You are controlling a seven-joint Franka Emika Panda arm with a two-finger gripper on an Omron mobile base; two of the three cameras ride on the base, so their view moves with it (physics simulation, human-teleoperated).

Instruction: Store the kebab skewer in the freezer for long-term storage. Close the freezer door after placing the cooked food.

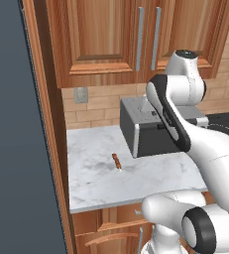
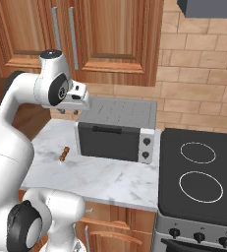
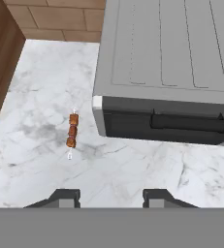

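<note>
The kebab skewer (image 1: 116, 161) lies flat on the marble counter (image 1: 96, 188), just left of the toaster oven's front corner. It is a thin stick with reddish-brown and orange chunks (image 3: 72, 131) (image 2: 63, 154). My gripper (image 2: 69, 112) hangs high above the counter, over the oven's left end, pointing down. In the hand view its fingertips (image 3: 65, 196) stand apart with nothing between them, and the gripper (image 3: 111, 197) is open, with the skewer below and to the left of it. The freezer (image 1: 12, 129) shows as a slate-grey wall at the far left. The freezer door is out of view.
A grey toaster oven (image 2: 115, 135) stands on the counter against the brick wall. A black cooktop (image 2: 198, 172) lies to its right. Wooden upper cabinets (image 1: 101, 34) hang overhead. A wooden side panel (image 1: 49, 124) borders the counter's left end.
</note>
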